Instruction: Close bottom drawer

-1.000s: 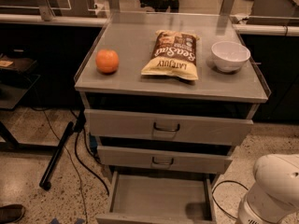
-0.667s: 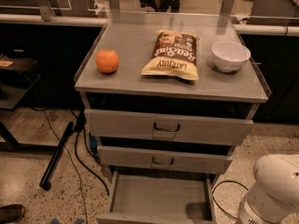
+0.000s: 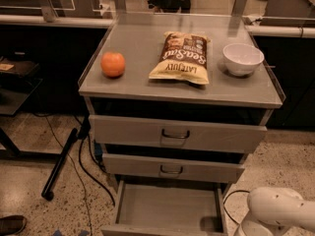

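Observation:
The bottom drawer [image 3: 167, 208] of the grey metal cabinet is pulled out wide, showing its plain grey tray. Its front runs along the lower edge of the view and its handle does not show. Above it are the mid-sized drawer [image 3: 172, 168] and the tallest-fronted top drawer [image 3: 174, 134], each with a dark loop handle and each slightly out. My gripper is out of view. Only a white rounded part of my arm [image 3: 283, 210] shows at the lower right, beside the open drawer's right side.
On the cabinet top [image 3: 142, 80] lie an orange [image 3: 113, 64], a brown chip bag [image 3: 183, 58] and a white bowl [image 3: 242, 59]. A black pole [image 3: 59, 163] and cables [image 3: 86, 171] lie on the floor to the left. A shoe [image 3: 11, 224] is at the lower left.
The white arm part at the lower right sits lower and reaches further left than before. The drawers and the things on the cabinet have not moved.

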`<move>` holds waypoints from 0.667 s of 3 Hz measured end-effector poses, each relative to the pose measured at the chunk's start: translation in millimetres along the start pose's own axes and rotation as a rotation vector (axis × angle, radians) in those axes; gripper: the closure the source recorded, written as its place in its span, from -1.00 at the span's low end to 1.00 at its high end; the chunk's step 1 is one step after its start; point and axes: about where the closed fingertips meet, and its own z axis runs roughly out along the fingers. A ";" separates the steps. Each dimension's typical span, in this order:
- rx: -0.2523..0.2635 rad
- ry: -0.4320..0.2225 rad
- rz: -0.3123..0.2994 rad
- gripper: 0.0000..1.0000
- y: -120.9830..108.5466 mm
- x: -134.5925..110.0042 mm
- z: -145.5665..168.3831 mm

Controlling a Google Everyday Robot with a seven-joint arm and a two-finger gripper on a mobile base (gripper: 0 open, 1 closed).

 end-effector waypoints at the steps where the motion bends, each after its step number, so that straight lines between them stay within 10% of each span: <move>1: -0.050 0.003 0.022 1.00 -7.6 -6.4 36.3; 2: -0.064 0.008 0.024 1.00 -5.5 -5.1 42.4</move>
